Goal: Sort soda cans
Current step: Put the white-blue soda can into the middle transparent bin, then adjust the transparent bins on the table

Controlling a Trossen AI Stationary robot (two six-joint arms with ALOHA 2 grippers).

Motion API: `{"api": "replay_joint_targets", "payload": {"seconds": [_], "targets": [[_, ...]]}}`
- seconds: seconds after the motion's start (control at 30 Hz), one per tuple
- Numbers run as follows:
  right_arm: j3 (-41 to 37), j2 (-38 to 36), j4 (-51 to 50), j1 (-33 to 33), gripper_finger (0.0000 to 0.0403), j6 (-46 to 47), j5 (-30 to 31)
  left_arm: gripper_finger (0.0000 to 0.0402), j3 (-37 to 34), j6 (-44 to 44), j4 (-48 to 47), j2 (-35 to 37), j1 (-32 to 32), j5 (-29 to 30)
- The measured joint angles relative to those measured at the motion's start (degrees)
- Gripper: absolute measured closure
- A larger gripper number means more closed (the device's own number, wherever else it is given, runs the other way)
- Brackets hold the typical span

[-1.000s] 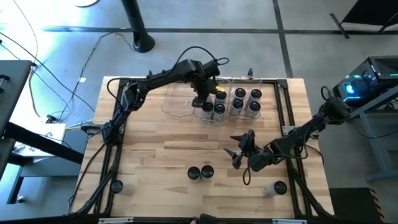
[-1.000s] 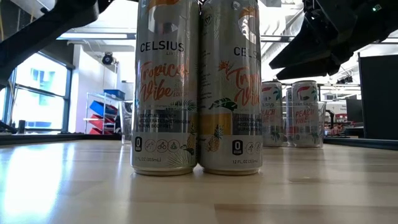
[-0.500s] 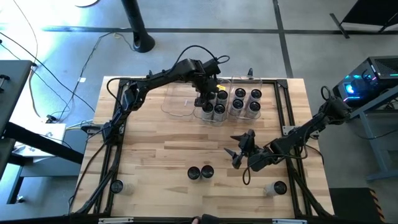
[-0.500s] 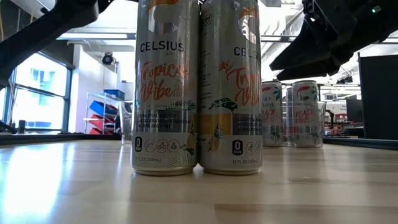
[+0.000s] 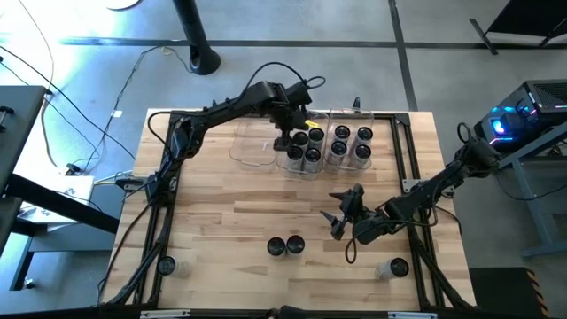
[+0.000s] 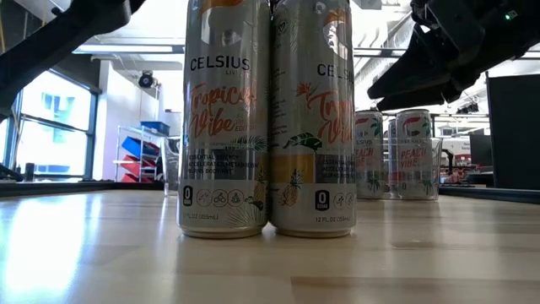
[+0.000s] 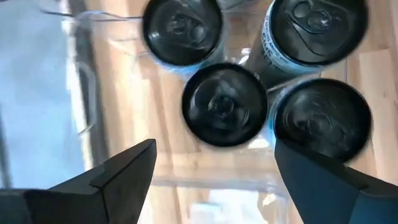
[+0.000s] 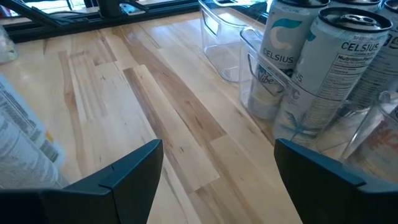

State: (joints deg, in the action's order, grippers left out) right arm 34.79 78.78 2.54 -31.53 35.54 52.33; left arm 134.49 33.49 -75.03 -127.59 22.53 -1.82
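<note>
Hovering | left gripper (image 7: 214,165) jaws spread | soda cans (image 7: 224,105) below, untouched

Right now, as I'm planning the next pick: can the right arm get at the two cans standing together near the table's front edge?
Probably yes. The right pincer is open and empty, the pair of cans stands on bare table close beside it, and nothing lies between them.
</note>
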Motion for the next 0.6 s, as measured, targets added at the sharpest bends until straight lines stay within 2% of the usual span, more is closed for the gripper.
{"api": "replay_joint_targets", "payload": {"seconds": [0.07,0.2,0.33,0.43,0.6], "targets": [[-0.01,0.0,-0.13,-0.22,0.01,-0.6,0.17,0.0081,0.11,-0.54,-1.46,1.62,0.09,0.26],[0.53,-0.02,-0.19,-2.12,0.01,-3.57,0.86,0.0082,0.07,-3.39,-3.58,4.37,2.11,-5.5],[2.86,-0.09,-1.58,-5.38,0.01,-7.32,3.24,0.0082,-4.9,-7.02,-3.85,8.15,4.03,-6.66],[5.75,-0.39,-8.41,-7.63,0.01,-6.86,5.74,0.0082,-13.76,-8.33,0.94,12.38,4.37,-6.87],[13.82,-0.94,-28.92,-9.65,0.01,0.91,8.08,0.0082,-37.43,-9.95,19.27,24.32,4.39,-6.67]]}}
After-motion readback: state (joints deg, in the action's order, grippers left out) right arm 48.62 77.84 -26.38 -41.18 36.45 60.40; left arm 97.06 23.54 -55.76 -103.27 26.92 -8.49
